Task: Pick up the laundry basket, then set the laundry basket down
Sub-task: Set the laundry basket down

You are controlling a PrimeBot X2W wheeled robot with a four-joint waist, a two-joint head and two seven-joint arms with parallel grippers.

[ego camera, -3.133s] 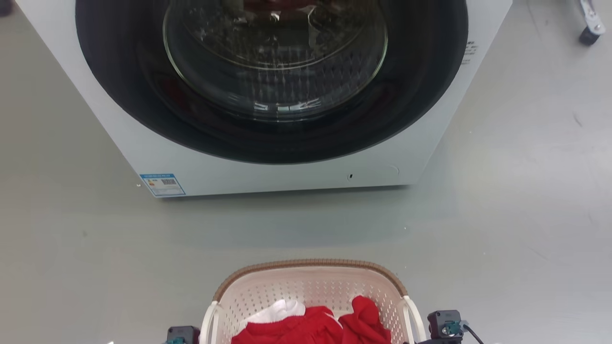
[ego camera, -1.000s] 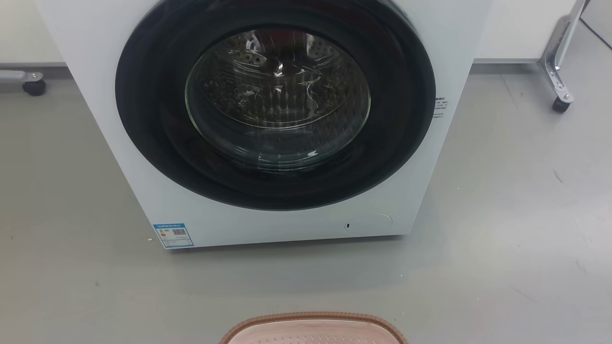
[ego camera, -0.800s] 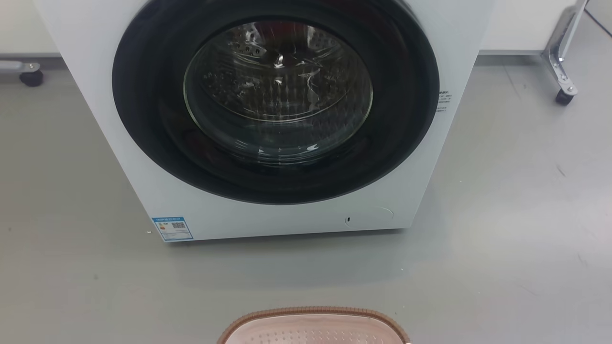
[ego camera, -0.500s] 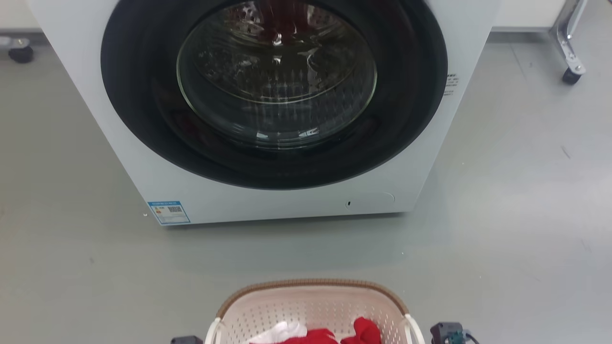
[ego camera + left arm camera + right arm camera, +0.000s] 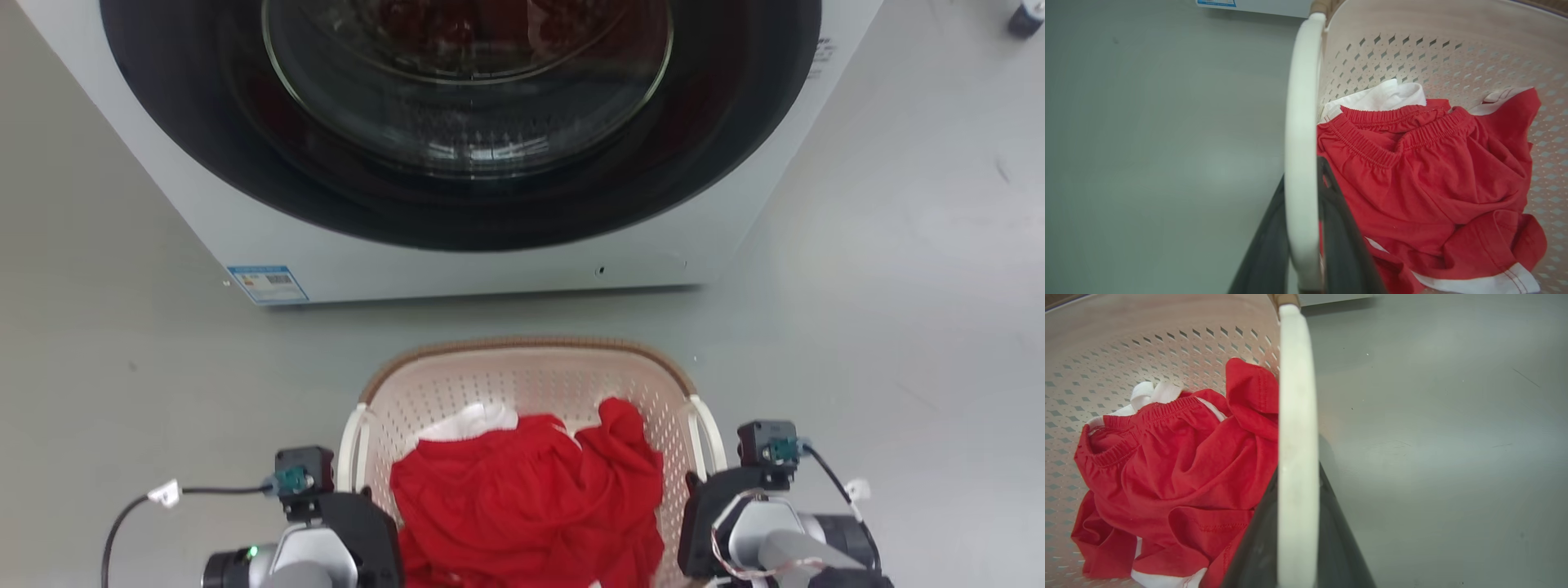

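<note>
A laundry basket (image 5: 522, 380) of red clothes (image 5: 531, 498) sits near, just before the washing machine (image 5: 245, 245). The left jaws and right jaws each clamp a white handle (image 5: 1300, 122). It is probably mid-carry. The next move is to lower it level to the floor (image 5: 857, 327), then let go.

A smooth grey floor (image 5: 882, 327), faintly scuffed, spreads to both sides under soft, even light. On it stands a white front-loading washing machine (image 5: 457, 273), its dark round door (image 5: 326, 194) with a glass window (image 5: 465, 98) shut. A blue-edged label (image 5: 267, 283) sits at its lower left corner. A black caster (image 5: 1024, 16) shows at the far upper right.
</note>
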